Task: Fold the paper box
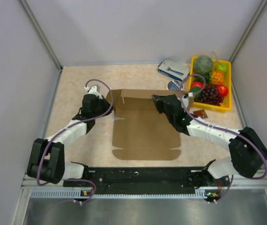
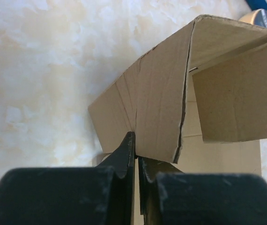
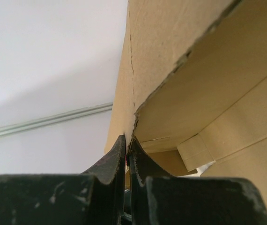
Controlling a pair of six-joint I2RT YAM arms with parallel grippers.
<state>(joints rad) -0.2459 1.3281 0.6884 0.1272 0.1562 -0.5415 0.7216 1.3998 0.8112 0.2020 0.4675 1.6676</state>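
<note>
The paper box (image 1: 145,133) is a large brown cardboard blank lying in the middle of the table, with its far part folded upward. My left gripper (image 1: 111,107) is at the box's far left corner. In the left wrist view it (image 2: 137,152) is shut on the lower edge of a raised side flap (image 2: 161,108). My right gripper (image 1: 155,100) reaches over the far wall near its middle. In the right wrist view it (image 3: 128,143) is shut on the edge of an upright cardboard panel (image 3: 171,42).
A yellow tray (image 1: 218,108) of fruit stands at the far right. A blue-and-white carton (image 1: 173,69) lies beside it, with a small round object (image 1: 174,85) just in front. A small brown item (image 1: 200,114) lies near the right arm. Grey walls enclose the table.
</note>
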